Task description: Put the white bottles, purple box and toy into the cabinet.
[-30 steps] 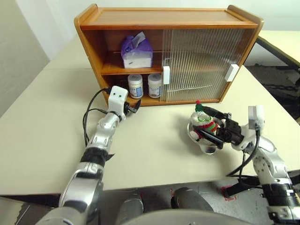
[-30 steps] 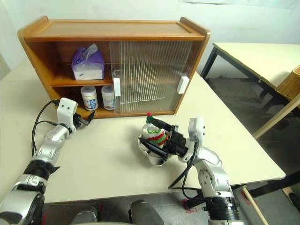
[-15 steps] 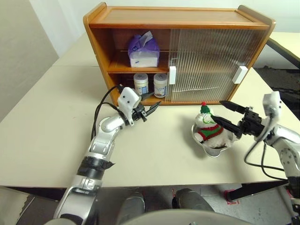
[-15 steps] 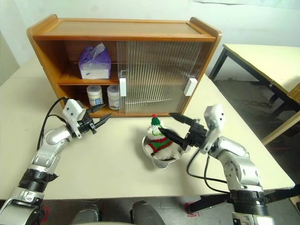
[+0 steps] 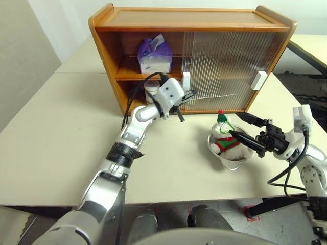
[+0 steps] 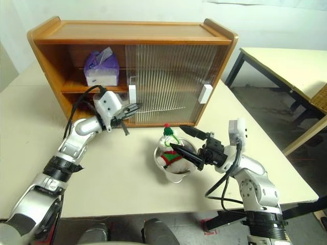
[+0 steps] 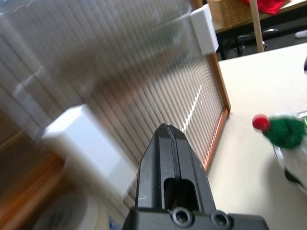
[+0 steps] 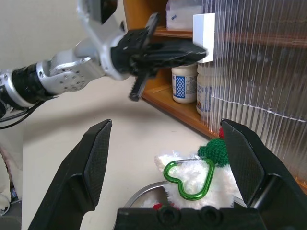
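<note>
The wooden cabinet [image 5: 189, 20] stands at the back of the table, left half open, right half behind a ribbed sliding door [image 5: 225, 66]. The purple box [image 5: 151, 55] lies on the upper shelf. The white bottles stand on the lower shelf: one [image 8: 184, 84] in the open, one [image 8: 204, 91] behind the door's edge. My left gripper [image 5: 190, 93] is shut, with nothing in it, its tip just below the door's left white handle [image 5: 186, 80]. The toy [image 5: 225, 138] sits in a steel bowl [image 5: 230, 161]. My right gripper [image 5: 236, 125] is open, its fingers on either side of the toy and not touching it.
The door's second white handle [image 5: 259, 80] is at its right end. Bare table stretches left of and in front of the cabinet. A second table [image 6: 286, 61] stands at the back right with a wicker basket [image 6: 319, 92] past it. The table's front edge is close in front of the bowl.
My left gripper has shut and swung right and up, from in front of the open lower shelf to the door's left handle. My right gripper stays open by the toy.
</note>
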You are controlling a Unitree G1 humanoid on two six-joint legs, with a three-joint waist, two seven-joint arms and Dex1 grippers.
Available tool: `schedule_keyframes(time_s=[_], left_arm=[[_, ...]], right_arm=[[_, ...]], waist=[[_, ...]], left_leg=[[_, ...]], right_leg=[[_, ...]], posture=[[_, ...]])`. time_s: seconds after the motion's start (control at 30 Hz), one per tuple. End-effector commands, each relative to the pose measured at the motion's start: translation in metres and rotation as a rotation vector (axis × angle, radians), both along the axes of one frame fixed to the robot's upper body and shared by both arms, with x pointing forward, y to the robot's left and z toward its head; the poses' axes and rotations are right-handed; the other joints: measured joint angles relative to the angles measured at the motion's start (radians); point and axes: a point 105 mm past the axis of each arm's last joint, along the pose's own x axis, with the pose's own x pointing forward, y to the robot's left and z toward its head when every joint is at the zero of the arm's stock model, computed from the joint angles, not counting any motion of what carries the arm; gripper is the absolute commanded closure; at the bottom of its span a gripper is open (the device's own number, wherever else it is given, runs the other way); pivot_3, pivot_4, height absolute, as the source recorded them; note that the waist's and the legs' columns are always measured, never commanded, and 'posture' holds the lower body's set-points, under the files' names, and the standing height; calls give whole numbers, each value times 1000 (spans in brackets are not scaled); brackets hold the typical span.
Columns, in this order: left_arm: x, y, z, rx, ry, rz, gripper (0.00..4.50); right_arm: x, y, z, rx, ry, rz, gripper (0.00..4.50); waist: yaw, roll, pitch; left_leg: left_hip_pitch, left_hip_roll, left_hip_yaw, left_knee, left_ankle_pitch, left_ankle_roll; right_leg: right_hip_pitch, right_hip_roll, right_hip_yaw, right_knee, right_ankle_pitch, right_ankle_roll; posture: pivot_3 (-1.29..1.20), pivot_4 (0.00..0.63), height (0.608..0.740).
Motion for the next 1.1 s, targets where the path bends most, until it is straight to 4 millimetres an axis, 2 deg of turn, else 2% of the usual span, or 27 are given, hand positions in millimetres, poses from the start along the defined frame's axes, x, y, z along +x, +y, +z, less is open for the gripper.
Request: schedule_keyframes(time_s=[0.03, 0.27, 0.43, 0.53, 0.73, 0.93, 1.1], left_arm=[[7, -6, -7, 55, 0, 8, 4485], [22, 1, -11, 97, 3, 102, 4485], [31, 22, -7, 104, -29, 215, 4485], [34, 38, -7, 101, -29, 281, 4485], [32, 59, -5, 94, -39, 344, 4485], [38, 83, -2, 77, -40, 435, 4485], [40, 93, 2, 67, -49, 467, 4485]], right_arm=[[-1, 5, -2, -15, 3, 18, 0], [-5, 10, -2, -18, -8, 36, 0], [-5, 14, -1, -16, -16, 43, 0], [-6, 13, -3, -8, -9, 41, 0], [-6, 14, -6, -10, -2, 48, 0], [-5, 16, -5, -11, -3, 60, 0], [-4, 18, -5, -14, -3, 69, 0]], waist=[[-6, 0, 0], [-30, 0, 0], [-39, 0, 0], [-45, 0, 0], [-70, -1, 1], [-74, -1, 1], [-75, -1, 2]], left_leg=[[0, 0, 0, 0, 0, 0], [0, 0, 0, -1, -1, 1], [-1, -1, 0, -1, -1, 1], [0, -1, 0, 0, -1, 1], [2, -1, 0, 0, 0, 0], [2, -1, 0, 0, 2, 0], [2, -1, 0, 0, 3, 0]], right_leg=[[0, 0, 0, 0, 0, 0], [0, 0, 0, -1, 3, 9], [1, 0, 0, -2, -1, 2], [2, 0, 0, -2, -1, 2], [2, 0, 0, -2, 1, 0], [2, 0, 0, -2, 3, -1], [0, 0, 0, 1, 4, -2]], posture=[[-229, 0, 740], [-238, 0, 740], [-237, 0, 740], [-237, 0, 740], [-212, 0, 740], [-194, 0, 740], [-191, 0, 740]])
